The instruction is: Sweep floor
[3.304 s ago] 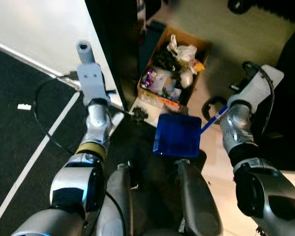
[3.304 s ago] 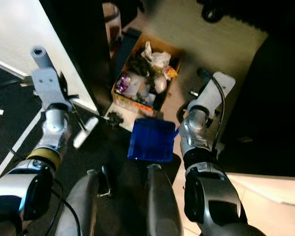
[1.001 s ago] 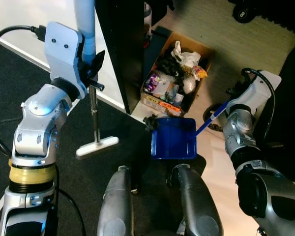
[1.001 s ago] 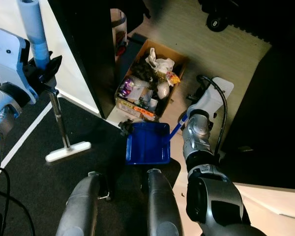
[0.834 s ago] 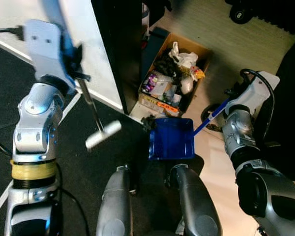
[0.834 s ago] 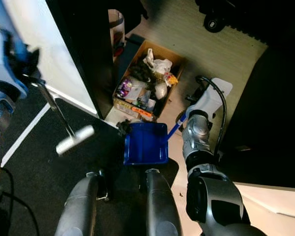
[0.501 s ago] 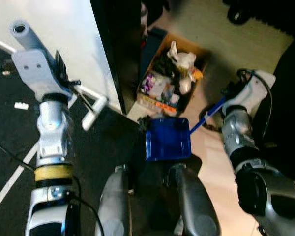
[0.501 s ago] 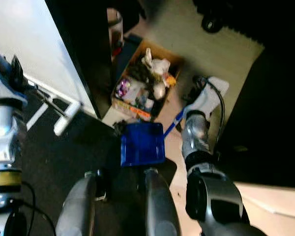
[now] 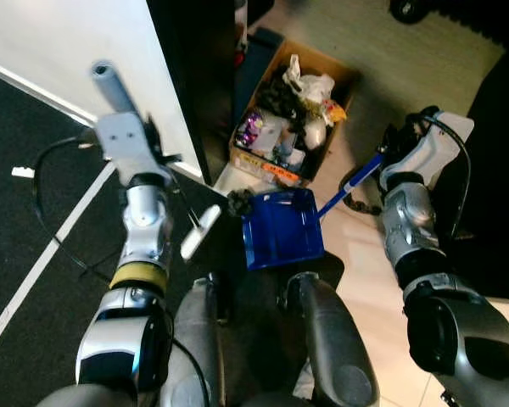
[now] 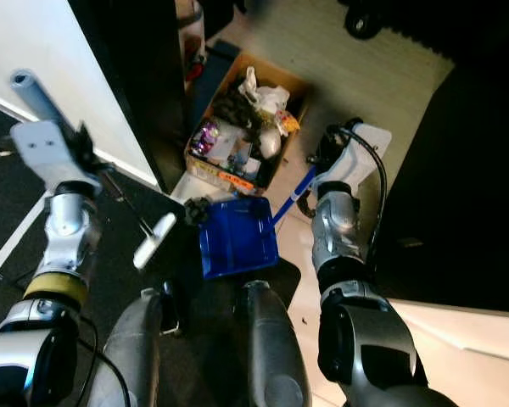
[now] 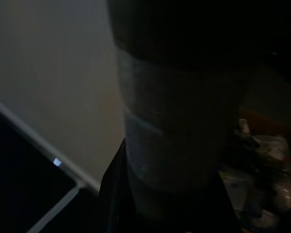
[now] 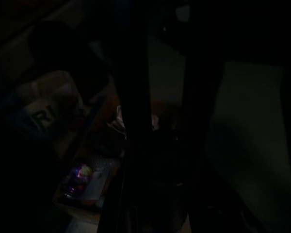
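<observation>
Dark floor mat (image 9: 34, 220), left end effector (image 9: 157, 157) clamped round broom (image 9: 187, 222), right end effector (image 9: 388, 154) gripping blue dustpan (image 9: 282, 229).

A home room: pale wood floor (image 9: 382, 51), black mat (image 9: 34, 195), cardboard box of rubbish (image 9: 293, 119).

Head views evenly lit, slightly soft; dark shadowed corners; left wrist view dim; right wrist view near-black.

Dark carpet (image 9: 34, 212) crossed by a white line covers the floor toward nine o'clock, meeting pale flooring (image 9: 382, 76) toward one o'clock. A cardboard box (image 9: 343, 80) of rubbish sits at twelve o'clock, with a blue dustpan (image 9: 282, 229) just below it.
</observation>
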### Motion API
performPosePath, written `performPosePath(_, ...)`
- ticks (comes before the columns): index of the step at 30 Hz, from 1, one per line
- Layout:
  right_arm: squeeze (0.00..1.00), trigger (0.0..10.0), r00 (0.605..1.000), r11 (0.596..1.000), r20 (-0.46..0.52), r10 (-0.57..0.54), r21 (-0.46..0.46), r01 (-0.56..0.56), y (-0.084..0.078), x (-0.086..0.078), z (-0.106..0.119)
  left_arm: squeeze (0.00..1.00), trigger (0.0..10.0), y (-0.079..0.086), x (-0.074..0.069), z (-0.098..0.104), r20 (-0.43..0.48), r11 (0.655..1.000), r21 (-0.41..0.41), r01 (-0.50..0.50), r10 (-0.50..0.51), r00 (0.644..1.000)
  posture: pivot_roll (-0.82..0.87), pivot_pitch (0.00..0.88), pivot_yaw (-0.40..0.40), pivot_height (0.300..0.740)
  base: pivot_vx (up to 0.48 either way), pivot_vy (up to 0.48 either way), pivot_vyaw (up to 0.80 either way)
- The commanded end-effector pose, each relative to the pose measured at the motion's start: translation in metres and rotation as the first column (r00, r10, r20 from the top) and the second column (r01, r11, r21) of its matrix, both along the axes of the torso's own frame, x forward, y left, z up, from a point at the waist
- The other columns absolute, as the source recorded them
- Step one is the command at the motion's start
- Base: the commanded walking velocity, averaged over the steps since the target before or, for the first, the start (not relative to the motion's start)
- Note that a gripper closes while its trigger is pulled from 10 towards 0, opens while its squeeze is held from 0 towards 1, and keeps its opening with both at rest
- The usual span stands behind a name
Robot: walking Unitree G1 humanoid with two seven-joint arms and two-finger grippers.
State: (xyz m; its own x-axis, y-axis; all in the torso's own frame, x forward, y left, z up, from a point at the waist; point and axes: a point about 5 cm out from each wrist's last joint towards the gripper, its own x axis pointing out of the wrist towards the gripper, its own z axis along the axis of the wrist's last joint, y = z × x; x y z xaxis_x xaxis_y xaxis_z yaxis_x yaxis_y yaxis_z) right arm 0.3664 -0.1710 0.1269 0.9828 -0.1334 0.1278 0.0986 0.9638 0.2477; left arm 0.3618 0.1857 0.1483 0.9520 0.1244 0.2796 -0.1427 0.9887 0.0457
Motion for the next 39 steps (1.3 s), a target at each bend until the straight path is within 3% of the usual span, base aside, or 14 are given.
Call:
performPosePath(1, 0.00, 10.0, 0.988, 0.997, -0.149, 0.042, 0.070, -0.032, 0.014, -0.016, -0.040, 0.00, 10.0, -0.020, 0.002, -0.007, -0.020, 0.997, 0.022, 0.071, -0.070, 0.997, -0.12, 0.506, -0.048, 0.740, 0.000, 0.000, 0.00)
performPosePath(7, 0.00, 10.0, 0.983, 0.997, -0.183, 0.007, 0.072, 0.007, 0.010, -0.024, -0.051, 0.00, 10.0, -0.053, 0.010, -0.001, -0.016, 0.980, 0.030, 0.197, -0.196, 0.980, -0.12, 0.503, -0.029, 0.740, 0.000, 0.000, 0.00)
performPosePath(9, 0.00, 10.0, 0.981, 0.997, -0.193, -0.003, 0.073, 0.018, 0.009, -0.028, -0.056, 0.00, 10.0, -0.083, 0.011, 0.004, -0.003, 0.949, 0.003, 0.315, -0.315, 0.949, -0.12, 0.499, -0.017, 0.740, 0.000, 0.000, 0.00)
performPosePath(11, 0.00, 10.0, 0.981, 0.997, -0.195, -0.005, 0.073, 0.020, 0.008, -0.030, -0.057, 0.00, 10.0, -0.093, 0.011, 0.006, 0.005, 0.936, -0.003, 0.352, -0.352, 0.936, -0.12, 0.499, -0.017, 0.740, 0.000, 0.000, 0.00)
performPosePath(15, 0.00, 10.0, 0.979, 0.997, -0.205, -0.021, 0.075, 0.037, 0.006, -0.032, -0.060, 0.00, 10.0, -0.154, 0.001, 0.025, 0.115, 0.804, -0.083, 0.589, -0.580, 0.807, -0.08, 0.478, 0.010, 0.740, 0.000, 0.000, 0.00)
performPosePath(16, 0.00, 10.0, 0.979, 0.997, -0.205, -0.021, 0.075, 0.037, 0.006, -0.032, -0.060, 0.00, 10.0, -0.154, 0.001, 0.025, 0.115, 0.804, -0.083, 0.589, -0.580, 0.807, -0.08, 0.478, 0.010, 0.740, 0.000, 0.000, 0.00)
performPosePath(19, 0.00, 10.0, 0.974, 0.996, -0.223, -0.026, 0.081, 0.045, 0.005, -0.031, -0.062, 0.00, 10.0, -0.183, -0.013, 0.038, 0.216, 0.699, -0.089, 0.710, -0.682, 0.699, -0.04, 0.440, 0.028, 0.740, 0.000, 0.000, 0.00)
performPosePath(20, 0.00, 10.0, 0.974, 0.996, -0.223, -0.026, 0.081, 0.045, 0.005, -0.031, -0.062, 0.00, 10.0, -0.183, -0.013, 0.038, 0.216, 0.699, -0.089, 0.710, -0.682, 0.699, -0.04, 0.440, 0.028, 0.740, 0.000, 0.000, 0.00)
performPosePath(21, 0.00, 10.0, 0.972, 0.995, -0.233, -0.022, 0.086, 0.043, 0.007, -0.030, -0.063, 0.00, 10.0, -0.189, -0.019, 0.045, 0.271, 0.658, -0.074, 0.749, -0.710, 0.650, -0.01, 0.411, 0.039, 0.740, 0.000, 0.000, 0.00)
performPosePath(23, 0.00, 10.0, 0.972, 0.995, -0.233, -0.022, 0.086, 0.043, 0.007, -0.030, -0.063, 0.00, 10.0, -0.189, -0.019, 0.045, 0.271, 0.658, -0.074, 0.749, -0.710, 0.650, -0.01, 0.411, 0.039, 0.740, 0.000, 0.000, 0.00)
performPosePath(25, 0.00, 10.0, 0.970, 0.994, -0.241, -0.016, 0.098, 0.041, 0.010, -0.028, -0.063, 0.00, 10.0, -0.182, -0.028, 0.053, 0.315, 0.614, -0.018, 0.789, -0.745, 0.587, 0.02, 0.366, 0.049, 0.740, 0.000, 0.000, 0.00)
performPosePath(30, 0.00, 10.0, 0.969, 0.994, -0.246, -0.013, 0.106, 0.040, 0.011, -0.027, -0.063, 0.00, 10.0, -0.175, -0.033, 0.053, 0.307, 0.591, 0.016, 0.807, -0.770, 0.559, 0.03, 0.345, 0.052, 0.740, 0.000, 0.000, 0.00)
performPosePath(34, 0.00, 10.0, 0.963, 0.990, -0.269, -0.007, 0.137, 0.045, 0.007, -0.023, -0.062, 0.00, 10.0, -0.105, -0.059, 0.062, 0.173, 0.479, 0.071, 0.875, -0.870, 0.462, 0.07, 0.263, 0.038, 0.740, 0.000, 0.000, 0.00)
performPosePath(39, 0.00, 10.0, 0.955, 0.987, -0.296, -0.021, 0.149, 0.068, 0.001, -0.023, -0.065, 0.00, 10.0, -0.077, -0.075, 0.070, 0.095, 0.427, 0.070, 0.901, -0.902, 0.420, 0.09, 0.222, 0.018, 0.740, 0.000, 0.000, 0.00)
